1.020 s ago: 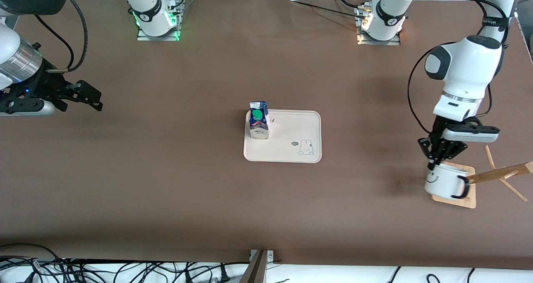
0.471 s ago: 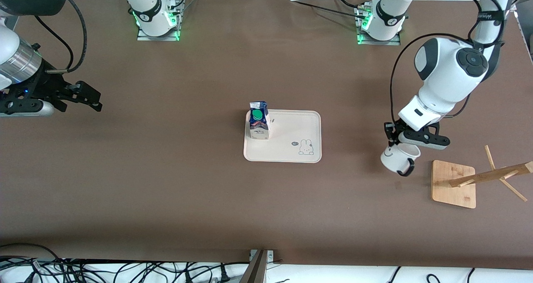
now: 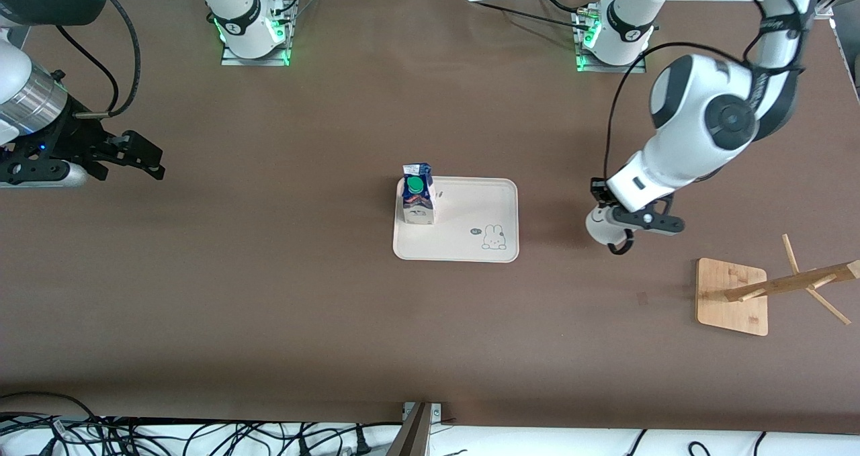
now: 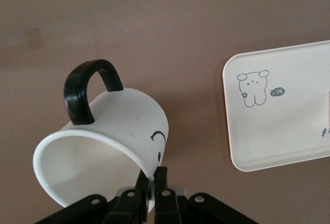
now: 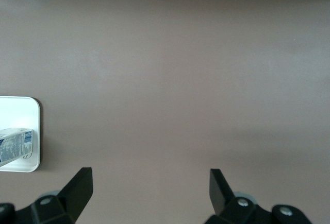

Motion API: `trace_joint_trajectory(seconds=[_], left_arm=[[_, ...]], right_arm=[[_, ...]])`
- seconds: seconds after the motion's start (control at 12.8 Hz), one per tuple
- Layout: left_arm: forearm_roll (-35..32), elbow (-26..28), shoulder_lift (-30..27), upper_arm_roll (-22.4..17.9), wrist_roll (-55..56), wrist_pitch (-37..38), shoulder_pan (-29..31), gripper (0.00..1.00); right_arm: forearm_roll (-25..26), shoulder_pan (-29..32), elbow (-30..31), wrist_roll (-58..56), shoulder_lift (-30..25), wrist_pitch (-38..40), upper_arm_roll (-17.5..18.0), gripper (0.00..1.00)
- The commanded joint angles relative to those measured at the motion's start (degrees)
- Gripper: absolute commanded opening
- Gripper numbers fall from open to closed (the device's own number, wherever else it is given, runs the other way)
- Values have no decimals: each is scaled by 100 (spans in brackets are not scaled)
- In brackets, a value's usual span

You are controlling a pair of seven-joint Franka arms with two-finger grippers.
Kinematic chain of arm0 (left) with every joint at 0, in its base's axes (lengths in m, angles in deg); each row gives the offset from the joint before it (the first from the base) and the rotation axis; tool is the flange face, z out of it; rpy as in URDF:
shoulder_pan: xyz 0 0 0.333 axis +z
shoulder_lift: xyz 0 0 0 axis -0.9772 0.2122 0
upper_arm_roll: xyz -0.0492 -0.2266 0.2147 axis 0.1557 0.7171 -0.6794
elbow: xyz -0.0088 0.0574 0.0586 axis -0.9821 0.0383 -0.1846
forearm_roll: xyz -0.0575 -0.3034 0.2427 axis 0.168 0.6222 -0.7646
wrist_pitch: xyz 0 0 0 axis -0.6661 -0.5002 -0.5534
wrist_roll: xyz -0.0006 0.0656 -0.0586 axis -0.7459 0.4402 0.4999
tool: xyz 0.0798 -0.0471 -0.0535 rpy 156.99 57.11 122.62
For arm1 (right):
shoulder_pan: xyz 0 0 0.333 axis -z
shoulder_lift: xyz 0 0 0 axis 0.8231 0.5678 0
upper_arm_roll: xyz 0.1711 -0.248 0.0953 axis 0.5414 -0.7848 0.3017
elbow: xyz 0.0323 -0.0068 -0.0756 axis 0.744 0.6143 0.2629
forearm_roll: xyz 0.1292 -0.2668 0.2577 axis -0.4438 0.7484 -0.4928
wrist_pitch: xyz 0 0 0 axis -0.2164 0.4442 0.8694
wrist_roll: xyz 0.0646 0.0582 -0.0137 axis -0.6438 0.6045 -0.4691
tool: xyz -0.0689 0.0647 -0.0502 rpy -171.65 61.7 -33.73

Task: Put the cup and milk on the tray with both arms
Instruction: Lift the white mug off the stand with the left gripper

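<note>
My left gripper is shut on the rim of the white cup and holds it tilted in the air over bare table, between the tray and the wooden rack. In the left wrist view the cup shows its smiley face and black handle, the fingers pinching its wall. The cream tray lies mid-table with the milk carton upright on its corner toward the right arm's end. My right gripper is open and empty, waiting over bare table at its end; its wrist view shows the tray's edge and the milk.
A wooden rack with a square base and slanted pegs stands at the left arm's end of the table. Cables run along the table edge nearest the front camera.
My left gripper has lifted the cup off the wooden rack and carried it toward the tray. The right arm has not moved.
</note>
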Motion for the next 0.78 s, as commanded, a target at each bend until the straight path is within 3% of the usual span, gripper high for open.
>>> trace_joint_trajectory(seconds=[0.0, 0.39, 0.71], left_arm=[[-23, -454, 338, -28, 19, 248, -324, 0], [-1006, -833, 559, 183, -568, 749, -378, 0], [-1122, -1562, 946, 166, -1132, 1627, -317, 0]], right_arm=[[63, 22, -39, 8, -11, -1, 34, 100], [54, 31, -30, 8, -11, -1, 34, 100], [37, 31, -30, 17, -11, 16, 34, 100]])
